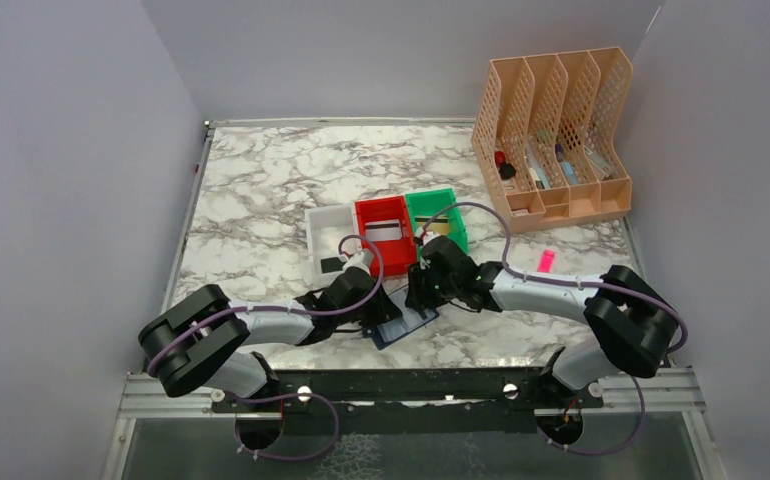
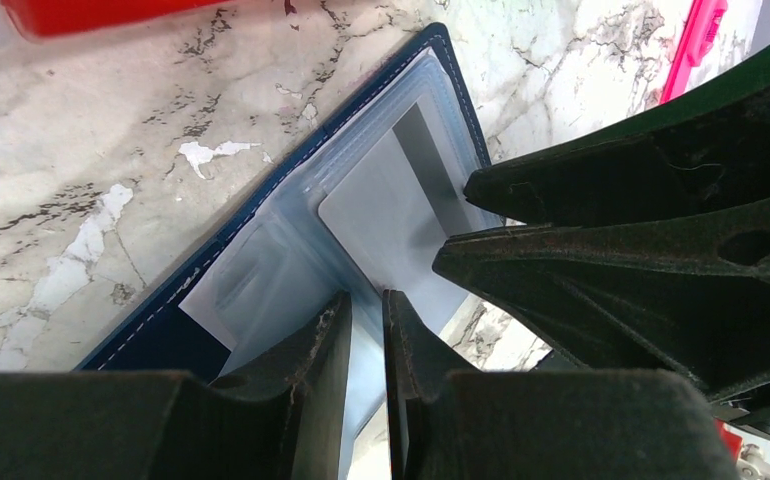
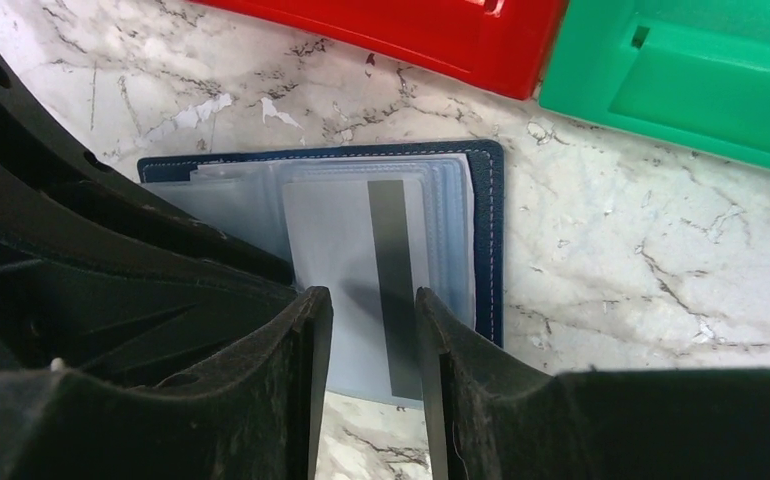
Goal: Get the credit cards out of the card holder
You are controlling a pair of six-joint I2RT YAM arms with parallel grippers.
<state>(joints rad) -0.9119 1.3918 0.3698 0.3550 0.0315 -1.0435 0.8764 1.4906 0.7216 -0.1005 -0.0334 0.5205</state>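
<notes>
The navy card holder (image 1: 408, 326) lies open on the marble between my two grippers, its clear pale-blue sleeves (image 2: 261, 270) fanned out. A silvery-grey credit card (image 3: 346, 250) with a dark stripe lies inside a clear sleeve of the holder. My left gripper (image 2: 366, 300) is shut on a pale-blue sleeve of the holder. My right gripper (image 3: 373, 295) stands open just over the card, one finger on each side of the stripe. In the left wrist view the same card (image 2: 391, 210) shows beside the right gripper's black fingers (image 2: 611, 190).
White (image 1: 329, 240), red (image 1: 384, 232) and green (image 1: 439, 215) bins stand just behind the holder; a dark flat card lies in the white one. A pink stick (image 1: 545, 261) lies to the right. A peach file organiser (image 1: 551, 140) stands back right.
</notes>
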